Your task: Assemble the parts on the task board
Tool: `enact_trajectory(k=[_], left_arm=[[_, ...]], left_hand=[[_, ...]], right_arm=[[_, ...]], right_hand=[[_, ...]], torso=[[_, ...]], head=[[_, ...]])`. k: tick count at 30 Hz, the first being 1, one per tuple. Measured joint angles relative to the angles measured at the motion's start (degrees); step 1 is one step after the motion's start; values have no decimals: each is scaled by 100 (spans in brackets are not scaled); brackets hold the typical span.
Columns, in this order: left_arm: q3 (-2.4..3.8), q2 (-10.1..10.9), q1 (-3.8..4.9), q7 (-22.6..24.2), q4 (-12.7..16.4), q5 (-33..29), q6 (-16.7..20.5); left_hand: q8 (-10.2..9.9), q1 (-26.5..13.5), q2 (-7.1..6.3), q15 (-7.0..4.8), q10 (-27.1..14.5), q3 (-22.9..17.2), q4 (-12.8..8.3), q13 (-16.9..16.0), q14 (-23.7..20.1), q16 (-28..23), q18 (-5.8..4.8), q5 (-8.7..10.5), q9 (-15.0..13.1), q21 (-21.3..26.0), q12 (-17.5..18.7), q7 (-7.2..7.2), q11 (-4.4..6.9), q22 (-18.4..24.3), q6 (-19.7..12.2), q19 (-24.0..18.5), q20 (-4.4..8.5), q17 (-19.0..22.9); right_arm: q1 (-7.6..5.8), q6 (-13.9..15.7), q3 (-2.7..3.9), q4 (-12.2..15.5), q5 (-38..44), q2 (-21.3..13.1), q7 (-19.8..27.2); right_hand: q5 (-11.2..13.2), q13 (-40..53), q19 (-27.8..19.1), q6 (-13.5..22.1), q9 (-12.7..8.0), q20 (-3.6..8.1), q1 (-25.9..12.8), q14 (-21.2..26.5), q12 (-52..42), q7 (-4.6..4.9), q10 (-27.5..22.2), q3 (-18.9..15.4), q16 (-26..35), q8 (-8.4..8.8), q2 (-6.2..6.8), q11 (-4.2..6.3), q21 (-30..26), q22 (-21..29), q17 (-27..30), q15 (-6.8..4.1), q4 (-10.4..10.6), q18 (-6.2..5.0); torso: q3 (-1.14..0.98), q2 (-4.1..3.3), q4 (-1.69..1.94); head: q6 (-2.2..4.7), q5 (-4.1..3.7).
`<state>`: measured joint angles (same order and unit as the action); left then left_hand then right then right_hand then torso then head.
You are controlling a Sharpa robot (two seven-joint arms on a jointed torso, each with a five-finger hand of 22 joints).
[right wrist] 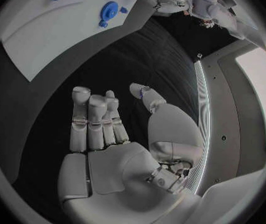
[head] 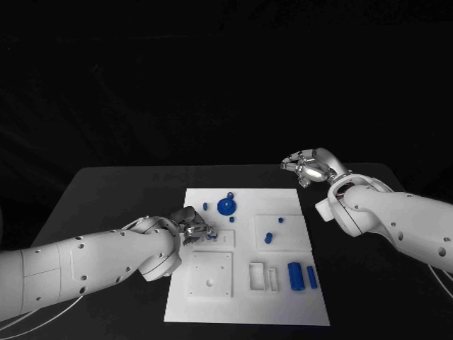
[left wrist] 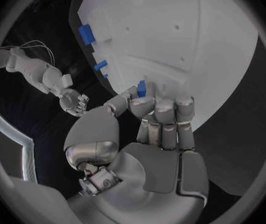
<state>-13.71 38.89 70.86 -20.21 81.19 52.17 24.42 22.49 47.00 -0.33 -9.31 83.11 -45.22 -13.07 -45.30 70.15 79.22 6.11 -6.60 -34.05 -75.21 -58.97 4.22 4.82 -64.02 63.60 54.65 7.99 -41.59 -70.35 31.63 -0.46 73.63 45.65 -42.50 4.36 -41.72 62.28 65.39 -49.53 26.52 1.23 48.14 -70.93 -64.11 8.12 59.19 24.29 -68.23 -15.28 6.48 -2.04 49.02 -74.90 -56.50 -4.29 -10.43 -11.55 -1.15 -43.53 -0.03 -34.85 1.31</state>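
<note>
Your left robot hand (left wrist: 146,115) pinches a small blue part (left wrist: 141,88) right over the task board (head: 288,297); your right robot hand (head: 308,167) hangs empty, fingers apart, well off beyond the board's far corner.

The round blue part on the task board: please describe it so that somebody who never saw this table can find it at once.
Find the white task board in the middle of the black table. Near its far edge, left of centre, lies the round blue part. It is a flat disc, wider than the other blue parts, which are small pegs or oblong blocks.
</note>
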Motion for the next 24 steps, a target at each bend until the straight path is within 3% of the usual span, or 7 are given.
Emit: enact_trajectory(k=[13,16,21,24], left_arm=[[7,-59,5,-130,-44,239,-189],[10,-70,9,-144,-58,289,-219],[12,-83,11,-162,-68,354,-243],[13,-88,12,-171,-70,379,-252]], left_hand=[[29,-74,-74,0,0,-86,-8,2,0,25,60,25,0,-23,-27,0,0,0,0,1,-1,5],[49,-25,-156,0,0,-117,-9,8,0,48,60,25,0,-23,-53,0,0,0,0,4,-5,14],[64,79,-297,0,0,-213,-25,22,0,48,60,227,11,-22,-66,-1,0,10,1,46,1,31],[65,88,-306,0,0,-237,-17,29,0,48,59,290,21,-22,-66,-2,0,16,2,48,2,38]], right_arm=[[0,0,0,8,-4,-13,-2],[0,0,0,9,-4,-17,-2],[0,0,0,11,-6,-17,-3],[0,0,0,10,-6,-16,-3]], right_hand=[[0,-4,0,1,1,0,0,0,0,-2,0,0,0,0,0,0,0,-4,0,0,0,-2],[0,-4,0,2,1,0,0,1,1,-3,0,0,0,0,0,0,0,-4,0,1,0,-2],[0,-8,0,3,1,0,0,1,1,-3,0,0,0,0,0,0,0,-4,0,1,0,-2],[0,-9,0,3,1,0,0,2,1,-4,0,0,0,0,0,0,0,-4,0,2,0,-2]], torso=[[-3,-1,-5],[-3,-1,-5],[-2,-1,-4],[-1,-1,-3]], head=[[-7,13],[-10,15],[-13,16],[-12,16]])
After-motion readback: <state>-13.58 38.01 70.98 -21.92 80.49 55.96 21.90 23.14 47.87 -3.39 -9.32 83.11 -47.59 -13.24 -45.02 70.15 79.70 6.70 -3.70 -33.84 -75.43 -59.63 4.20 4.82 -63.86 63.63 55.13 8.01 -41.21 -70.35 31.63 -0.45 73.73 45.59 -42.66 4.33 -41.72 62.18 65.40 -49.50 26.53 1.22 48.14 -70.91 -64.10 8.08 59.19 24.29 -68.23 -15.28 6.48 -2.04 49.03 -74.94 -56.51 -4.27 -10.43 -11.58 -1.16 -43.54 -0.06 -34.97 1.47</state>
